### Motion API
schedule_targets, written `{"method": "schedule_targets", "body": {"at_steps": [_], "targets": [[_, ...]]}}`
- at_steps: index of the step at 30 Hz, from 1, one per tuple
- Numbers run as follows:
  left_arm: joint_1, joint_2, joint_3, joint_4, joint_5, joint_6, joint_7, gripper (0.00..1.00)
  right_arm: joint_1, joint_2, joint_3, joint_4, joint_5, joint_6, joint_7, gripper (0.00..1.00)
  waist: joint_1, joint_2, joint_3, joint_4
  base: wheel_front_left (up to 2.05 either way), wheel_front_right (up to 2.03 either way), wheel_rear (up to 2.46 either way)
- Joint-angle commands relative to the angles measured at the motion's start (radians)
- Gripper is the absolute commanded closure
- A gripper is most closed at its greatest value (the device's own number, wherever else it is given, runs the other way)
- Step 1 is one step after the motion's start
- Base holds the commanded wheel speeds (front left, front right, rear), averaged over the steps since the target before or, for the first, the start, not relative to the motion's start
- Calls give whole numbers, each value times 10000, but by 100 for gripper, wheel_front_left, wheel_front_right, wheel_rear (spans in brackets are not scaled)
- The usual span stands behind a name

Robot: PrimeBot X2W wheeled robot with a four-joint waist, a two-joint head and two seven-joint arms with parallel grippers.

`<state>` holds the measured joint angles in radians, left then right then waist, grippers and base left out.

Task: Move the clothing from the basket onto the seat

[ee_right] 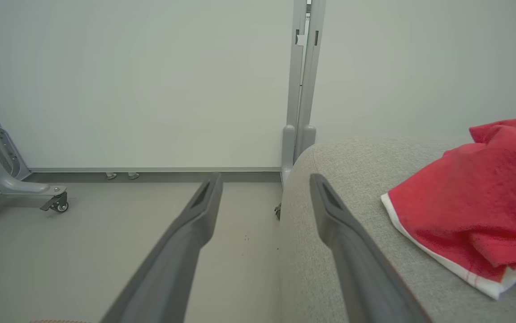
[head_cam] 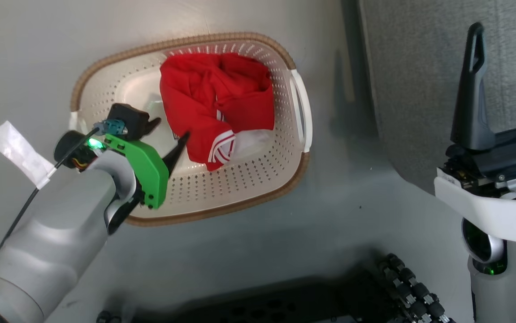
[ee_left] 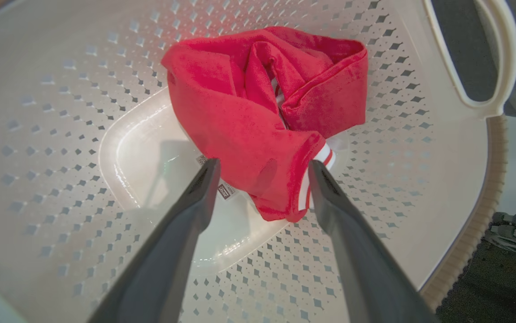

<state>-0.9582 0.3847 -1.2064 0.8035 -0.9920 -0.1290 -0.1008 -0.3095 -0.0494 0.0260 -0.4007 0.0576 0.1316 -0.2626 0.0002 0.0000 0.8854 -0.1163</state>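
**Left gripper open at clothing in basket**

Left gripper (head_cam: 170, 129) is inside the basket (head_cam: 249, 188), jaws spread and holding nothing. In the left wrist view its tips flank the clothing's (head_cam: 215, 103) striped hem; can't tell if they touch. The clothing is bunched on the basket's base and right wall. The basket sits beside the seat (head_cam: 419, 89). Right gripper (head_cam: 506, 22) is released and empty, by the seat's edge. Another red garment (ee_right: 473, 202) lies on the seat.
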Motion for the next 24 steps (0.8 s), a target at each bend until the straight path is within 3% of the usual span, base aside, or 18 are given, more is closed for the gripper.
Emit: {"method": "schedule_targets", "body": {"at_steps": [1, 9, 24], "targets": [[-389, 111, -98, 146, -57, -31, -86, 0, -210, -15, 70, -152, -110, -17, -33, 0, -2, 0, 954, -112, 0, 0, 0], [-1106, -71, -623, 558, -150, -28, -516, 0, -413, -18, 316, -678, -427, -18, -34, 0, -2, 0, 1666, -84, 0, 0, 0], [-1029, -327, -746, 1638, 303, -28, -1033, 0, 89, -15, 697, -691, -155, -18, -34, 0, -2, 0, 1538, -577, 0, 0, 0]]}}
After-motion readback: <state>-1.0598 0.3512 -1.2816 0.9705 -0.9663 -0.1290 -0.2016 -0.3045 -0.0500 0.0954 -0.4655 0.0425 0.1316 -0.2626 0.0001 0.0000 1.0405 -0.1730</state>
